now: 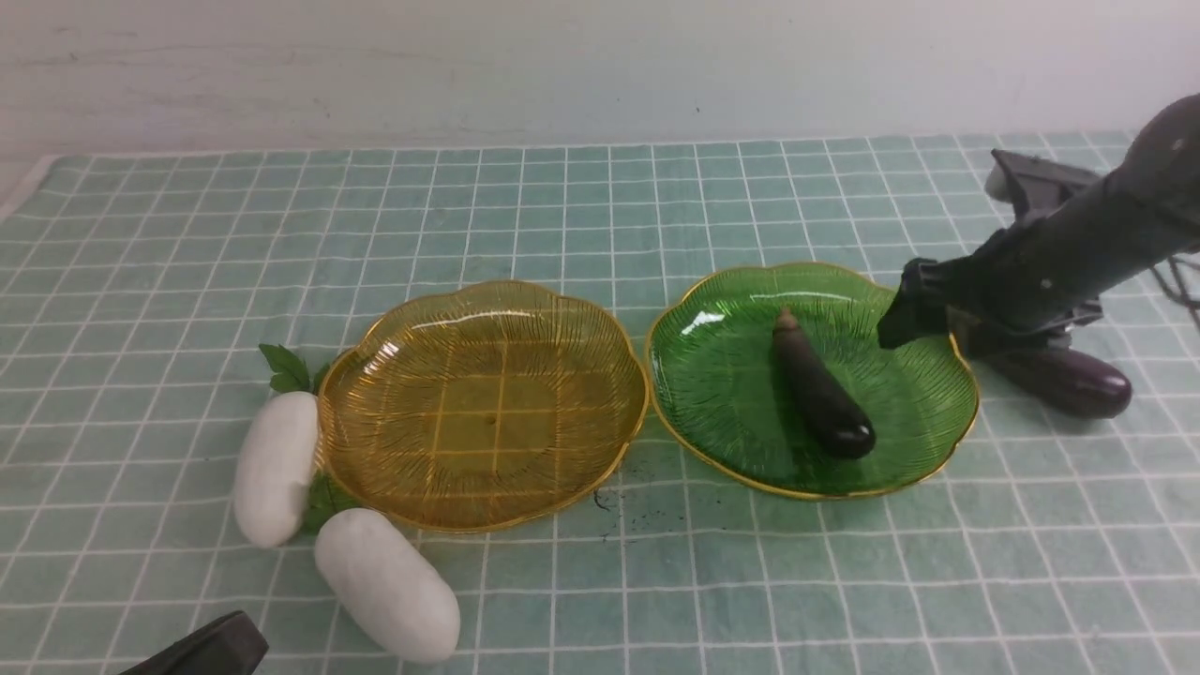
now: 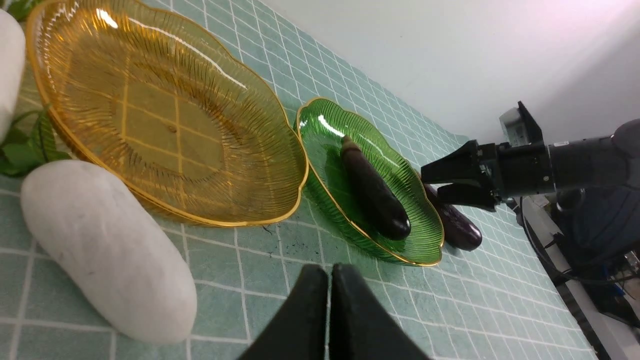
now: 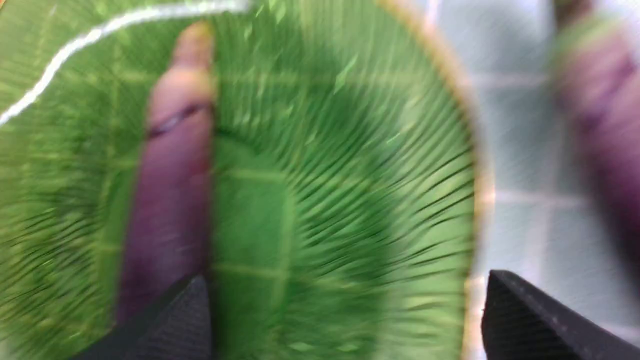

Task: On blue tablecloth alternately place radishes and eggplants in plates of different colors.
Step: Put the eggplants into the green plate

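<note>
On the blue tablecloth [image 1: 600,206] the amber plate [image 1: 483,403] lies empty. Two white radishes [image 1: 275,467] [image 1: 387,583] rest at its left and front-left rim. The green plate [image 1: 722,384] holds one dark eggplant [image 1: 820,389], stem end pointing away. The other eggplant [image 1: 1069,380] lies on the cloth right of the green plate, partly under the right arm. My right gripper [image 1: 895,314] hovers over the green plate's right rim, open and empty. Raised at the front left, my left gripper [image 2: 329,272] is shut on nothing, close to the nearer radish [image 2: 107,250].
A pale wall runs along the back of the table. Small dark specks mark the cloth in front of the gap between the plates [image 1: 609,502]. The right wrist view is blurred.
</note>
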Controlling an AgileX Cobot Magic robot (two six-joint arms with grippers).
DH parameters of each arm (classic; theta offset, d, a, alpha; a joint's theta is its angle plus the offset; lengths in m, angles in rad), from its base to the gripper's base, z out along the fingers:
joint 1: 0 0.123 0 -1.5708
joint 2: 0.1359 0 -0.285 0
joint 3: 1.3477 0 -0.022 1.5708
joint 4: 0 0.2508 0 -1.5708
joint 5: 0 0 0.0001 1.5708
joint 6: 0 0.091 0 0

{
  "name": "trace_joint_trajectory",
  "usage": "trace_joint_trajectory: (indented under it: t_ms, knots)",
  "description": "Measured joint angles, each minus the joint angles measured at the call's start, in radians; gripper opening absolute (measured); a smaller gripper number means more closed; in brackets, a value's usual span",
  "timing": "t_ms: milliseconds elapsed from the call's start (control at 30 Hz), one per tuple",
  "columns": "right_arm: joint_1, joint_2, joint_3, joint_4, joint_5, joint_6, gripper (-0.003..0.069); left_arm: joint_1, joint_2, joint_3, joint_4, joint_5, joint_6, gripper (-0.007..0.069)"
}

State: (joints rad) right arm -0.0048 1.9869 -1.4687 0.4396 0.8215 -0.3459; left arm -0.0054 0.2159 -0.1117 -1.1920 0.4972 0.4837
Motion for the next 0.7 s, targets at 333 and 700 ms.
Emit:
trace_joint_trajectory:
  t_ms: [333,700]
  knots:
    - [-0.037,0.000,-0.020,-0.378,-0.005,-0.002,0.0633,0.000,0.000,0.000,0.001,0.001,0.001,-0.0008]
    - [-0.037,0.055,-0.022,-0.462,-0.047,-0.002,0.0541,0.000,0.000,0.000,0.002,0.034,0.001,-0.0008]
